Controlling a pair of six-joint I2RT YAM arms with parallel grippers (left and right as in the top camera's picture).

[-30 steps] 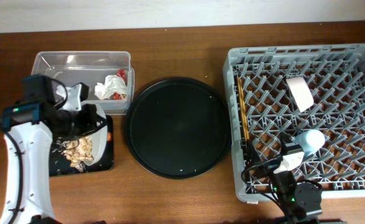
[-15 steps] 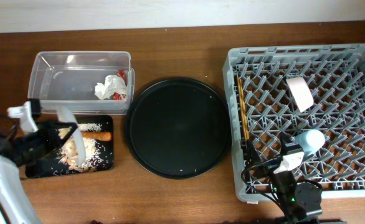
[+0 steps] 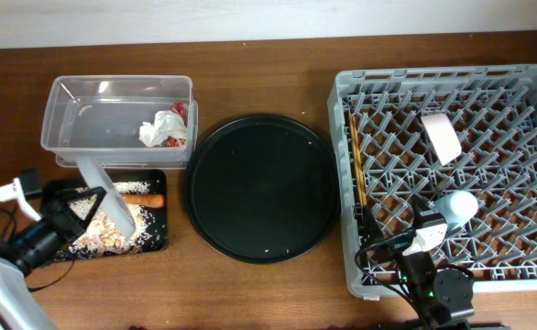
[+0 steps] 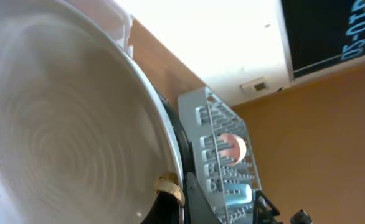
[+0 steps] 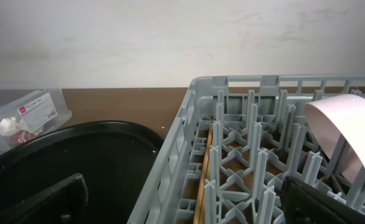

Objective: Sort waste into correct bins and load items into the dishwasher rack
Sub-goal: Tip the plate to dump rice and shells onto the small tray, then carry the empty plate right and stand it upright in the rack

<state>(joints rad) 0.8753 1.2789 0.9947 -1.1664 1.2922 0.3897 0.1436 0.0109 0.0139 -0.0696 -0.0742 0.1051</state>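
My left gripper (image 3: 65, 216) is shut on the pale round plate (image 3: 102, 192), which is tilted steeply on edge over the shallow black tray (image 3: 157, 240). The plate fills the left half of the left wrist view (image 4: 64, 118), with a scrap stuck by the finger. Food scraps with rice (image 3: 104, 234) and the orange carrot (image 3: 143, 200) lie in the tray. The clear tub (image 3: 76, 101) holds the white tissue (image 3: 161, 129) and the red wrapper (image 3: 179, 112). The grey rack (image 3: 342, 137) holds the chopsticks (image 3: 356, 170), the pale pink cup and the light-blue cup (image 3: 457, 207). My right gripper (image 5: 182, 205) is open and empty at the rack's front left.
A large round black tray (image 3: 259, 188) lies between the bins and the rack. The clear tub touches the black tray's far side. The rack's left wall (image 5: 179, 155) stands between my right gripper's fingers.
My left arm has drawn back to the lower left with the plate. The plate now leans steeply over the black tray, where scraps and the carrot show. The right arm has not moved.
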